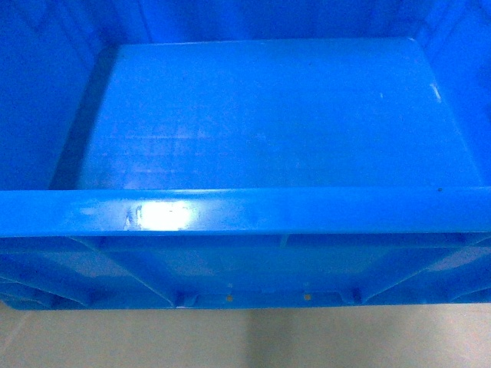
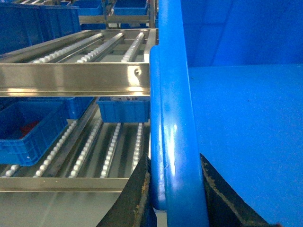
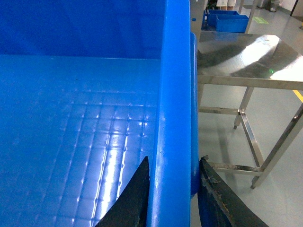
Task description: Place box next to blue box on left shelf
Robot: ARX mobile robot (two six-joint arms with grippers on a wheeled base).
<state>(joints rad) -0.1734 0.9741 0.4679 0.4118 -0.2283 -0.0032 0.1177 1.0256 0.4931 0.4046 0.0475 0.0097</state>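
The box (image 1: 268, 115), a big bright-blue crate, fills the head view with its near rim (image 1: 245, 211) toward me and nothing inside. My left gripper (image 2: 174, 163) is shut on the box's left rim (image 2: 175, 109), one black finger (image 2: 139, 198) outside and one inside. My right gripper (image 3: 174, 163) is shut on the right rim (image 3: 175, 85) in the same way. The left shelf (image 2: 85, 45), a rack of roller tracks, lies just left of the box. Dark blue boxes (image 2: 33, 23) stand at the upper level's far left. Neither gripper shows in the head view.
On the lower roller level (image 2: 85, 146) sit a blue bin (image 2: 28, 132) and a smaller blue bin (image 2: 124, 108). A steel table (image 3: 246, 56) with thin legs stands close to the box's right side. Pale floor (image 1: 245, 337) lies below the box.
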